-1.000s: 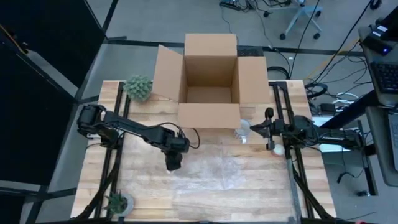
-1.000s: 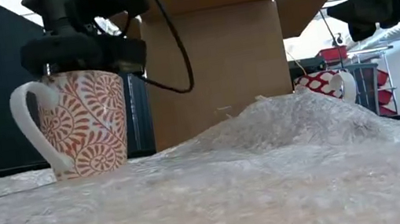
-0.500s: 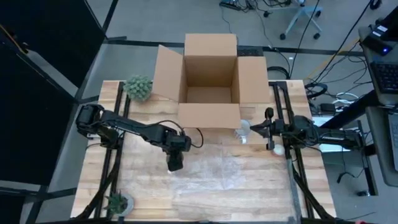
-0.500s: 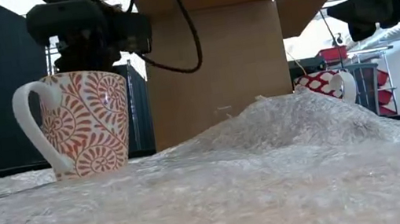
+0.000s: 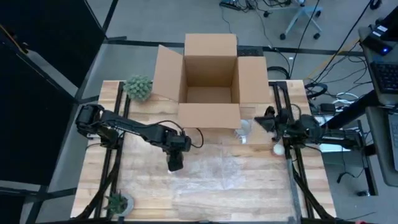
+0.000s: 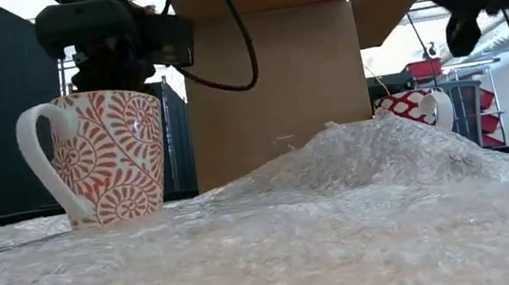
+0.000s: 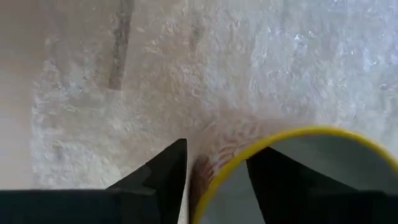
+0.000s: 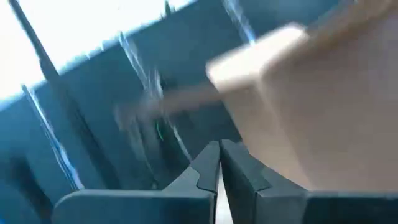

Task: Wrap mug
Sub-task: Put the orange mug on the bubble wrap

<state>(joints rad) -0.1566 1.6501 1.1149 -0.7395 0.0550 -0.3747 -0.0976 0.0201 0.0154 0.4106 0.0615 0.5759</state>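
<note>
The table (image 5: 93, 186) is a wooden top. A big open box (image 5: 210, 81) stands at the middle of its far edge, flaps spread out. A crumpled sheet of bubble wrap (image 5: 217, 171) covers the middle of the table and runs toward the near edge; in the low view it heaves up into a hump (image 6: 388, 153) in front of the box.

The left arm (image 5: 124, 127) comes in from the left edge and ends over the wrap's left part. The left gripper (image 7: 214, 177) hangs right above the mug (image 6: 110, 154), its fingers (image 7: 165, 171) apart and astride the rim on one side, one outside the wall and one over the mouth; they do not look pressed onto it. The mug stands upright on the wrap, white with a red spiral pattern, yellow rim, handle toward the left edge.

The right arm (image 5: 323, 137) reaches in from the right edge, raised near the box's right flap. The right gripper (image 8: 219, 168) has its fingers nearly together, with only a thin slit between them and nothing in it.

A second patterned mug (image 6: 416, 108) stands beyond the hump, by the box's right corner. One plant (image 5: 138, 87) is at the far left corner, another (image 5: 117, 202) at the near left corner.
</note>
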